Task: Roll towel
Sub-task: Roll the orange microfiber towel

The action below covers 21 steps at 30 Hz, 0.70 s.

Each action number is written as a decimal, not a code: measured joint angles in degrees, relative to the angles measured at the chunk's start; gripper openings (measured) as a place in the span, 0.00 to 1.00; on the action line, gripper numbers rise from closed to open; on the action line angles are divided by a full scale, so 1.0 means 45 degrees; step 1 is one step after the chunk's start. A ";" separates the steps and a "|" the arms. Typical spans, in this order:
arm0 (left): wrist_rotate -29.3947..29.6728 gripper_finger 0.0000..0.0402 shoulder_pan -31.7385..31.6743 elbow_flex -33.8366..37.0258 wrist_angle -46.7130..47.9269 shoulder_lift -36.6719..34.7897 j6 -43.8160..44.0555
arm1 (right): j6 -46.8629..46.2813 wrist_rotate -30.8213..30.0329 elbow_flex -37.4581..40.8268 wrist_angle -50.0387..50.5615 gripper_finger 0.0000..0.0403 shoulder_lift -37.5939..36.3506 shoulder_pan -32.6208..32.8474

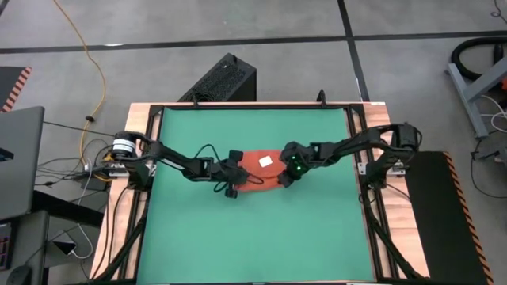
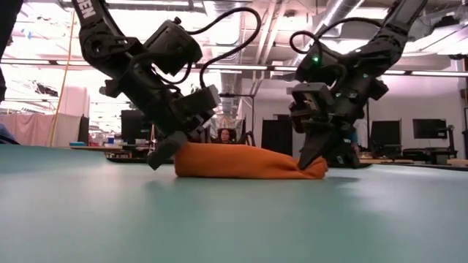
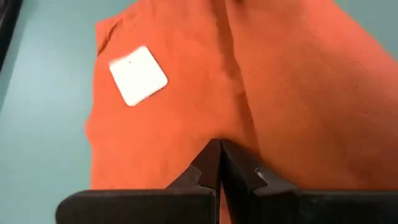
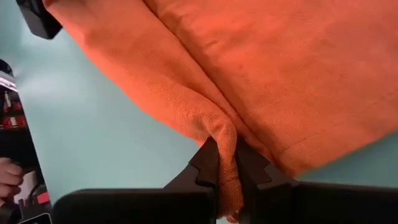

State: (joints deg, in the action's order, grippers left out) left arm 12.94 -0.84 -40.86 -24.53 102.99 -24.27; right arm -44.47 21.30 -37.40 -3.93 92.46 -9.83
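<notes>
The orange-red towel point(image 1: 257, 170) lies in a low, thick bundle at the middle of the green mat point(image 1: 253, 237), its white tag point(image 3: 138, 75) facing up. My left gripper point(image 1: 234, 188) is shut at the towel's left end, slanting down. My right gripper point(image 1: 283, 180) is at the towel's right end, shut on a fold of it. In the low view the bundle point(image 2: 248, 162) rests flat on the mat between the two grippers. My left gripper's shut fingertips point(image 3: 219, 155) rest against the towel's top cloth beside a crease point(image 3: 233, 81), coming slanting down from the table's left. No cloth shows between the fingers. The towel's left end point(image 2: 183, 159) stays on the mat. My right gripper pinches a raised fold of the towel point(image 4: 222, 134) between its two fingers at the towel's right end. The cloth runs back between the fingers and shows again behind them point(image 4: 233, 199). The fingers slant down from the table's right. The rest of the towel lies on the mat.
Bare green mat lies on all sides of the towel. Black frame rails point(image 1: 154, 119) and the wooden table edge point(image 1: 119, 229) border it. A black box point(image 1: 222, 79) stands beyond the far edge. A person point(image 2: 223, 135) shows far behind the table.
</notes>
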 joint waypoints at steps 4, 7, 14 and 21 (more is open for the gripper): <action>-0.0150 0.00 0.0005 -0.0006 0.0779 -0.0577 -0.0191 | 0.0004 0.0006 -0.0068 0.0181 0.09 -0.0318 0.0095; -0.0132 0.00 -0.0154 -0.0006 0.1034 -0.0663 -0.0473 | 0.0000 0.0011 -0.0045 0.0527 0.09 -0.0971 0.0089; -0.1116 0.00 -0.0535 -0.0006 0.1112 -0.0673 -0.0404 | -0.0070 0.0381 -0.0055 0.1122 0.09 -0.1631 -0.0354; -0.1570 0.00 -0.0650 -0.0006 0.1223 -0.0673 -0.0349 | -0.0117 0.0999 -0.0055 0.1220 0.09 -0.0632 -0.0618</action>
State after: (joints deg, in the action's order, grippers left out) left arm 5.88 -3.77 -40.88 -19.03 99.96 -25.84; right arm -44.99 25.79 -37.65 1.56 89.62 -12.61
